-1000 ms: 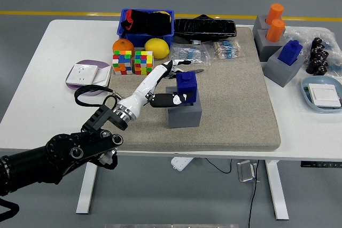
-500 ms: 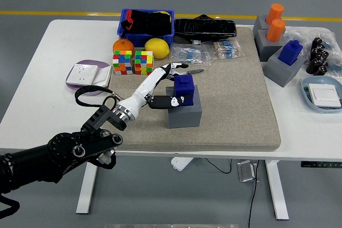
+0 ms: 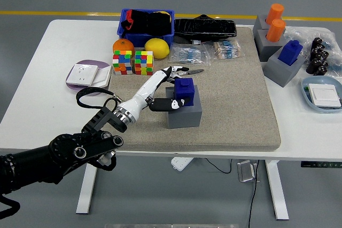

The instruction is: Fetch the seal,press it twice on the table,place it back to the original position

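The blue seal [image 3: 185, 91] is shown seated on its grey holder block [image 3: 184, 112], near the middle of the beige mat [image 3: 235, 105] on the white table [image 3: 43, 73]. The seal's long axis is roughly upright, leaning slightly, with the handle uppermost. The left hand [image 3: 163, 90] is reached in from the lower left, and the seal lies immediately to the right of its fingers, touching them. The fingers are closed around the seal: the upper fingers [image 3: 173, 71] are laid along the seal's far left side, and the thumb [image 3: 164, 103] is pressed against its near left face, so that the seal is pinched between them. Whether the seal has been lifted clear of the block cannot be told; its base appears to sit on or just above the block top.

Only 1 arm is seen; the right hand is not in view. The grasp is judged to be in place, and the coming move is judged to be an opening of the fingers, to leave the seal on the holder block. A sideways drag is judged likely to tip the block. A second blue seal [image 3: 291, 52] on another grey block is seen well apart, at the right.
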### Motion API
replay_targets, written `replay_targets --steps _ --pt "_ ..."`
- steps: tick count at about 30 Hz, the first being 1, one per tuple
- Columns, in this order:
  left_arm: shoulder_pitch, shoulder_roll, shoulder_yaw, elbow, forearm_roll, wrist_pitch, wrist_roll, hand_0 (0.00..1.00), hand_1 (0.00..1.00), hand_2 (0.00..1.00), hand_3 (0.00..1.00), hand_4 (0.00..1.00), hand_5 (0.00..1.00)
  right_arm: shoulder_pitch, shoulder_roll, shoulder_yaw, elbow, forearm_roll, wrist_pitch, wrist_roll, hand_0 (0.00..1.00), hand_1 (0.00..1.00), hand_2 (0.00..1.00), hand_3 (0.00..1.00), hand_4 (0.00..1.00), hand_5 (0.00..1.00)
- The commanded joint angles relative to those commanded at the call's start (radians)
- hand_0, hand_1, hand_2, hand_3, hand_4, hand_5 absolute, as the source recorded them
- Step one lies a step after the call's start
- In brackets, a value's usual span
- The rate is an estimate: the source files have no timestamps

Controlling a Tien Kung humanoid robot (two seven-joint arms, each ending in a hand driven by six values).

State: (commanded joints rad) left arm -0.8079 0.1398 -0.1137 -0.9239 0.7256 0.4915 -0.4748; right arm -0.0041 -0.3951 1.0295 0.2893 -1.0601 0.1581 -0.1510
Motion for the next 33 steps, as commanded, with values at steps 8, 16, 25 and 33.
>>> replay_targets --steps 8,16,25,33 --pt "-0.002 -0.004 -0.002 0.006 -0.008 -0.018 -0.002 0.839 0.741 0.687 0.848 0.658 0.002 0.001 0.000 0.002 0.000 -0.001 0.000 0.000 0.835 0.762 0.754 0.694 0.755 0.361" --pt "-0.001 -0.003 -0.008 0.011 -0.009 -0.039 -0.007 0.895 0.911 0.873 0.946 0.997 0.002 -0.001 0.001 0.004 0.000 -0.002 0.001 0.000 0.835 0.762 0.754 0.694 0.755 0.360" --pt "0.003 0.002 -0.030 0.020 -0.042 -0.102 -0.029 0.998 0.998 0.998 0.998 0.998 0.461 -0.001 0.003 0.006 0.000 -0.003 0.001 0.000 0.835 0.761 0.753 0.696 0.756 0.361" --pt "0.015 0.029 -0.077 0.011 -0.094 -0.139 -0.093 0.998 0.998 0.998 0.998 0.998 0.734 -0.002 0.004 0.012 -0.001 -0.005 0.001 0.000 0.835 0.762 0.754 0.695 0.757 0.363"
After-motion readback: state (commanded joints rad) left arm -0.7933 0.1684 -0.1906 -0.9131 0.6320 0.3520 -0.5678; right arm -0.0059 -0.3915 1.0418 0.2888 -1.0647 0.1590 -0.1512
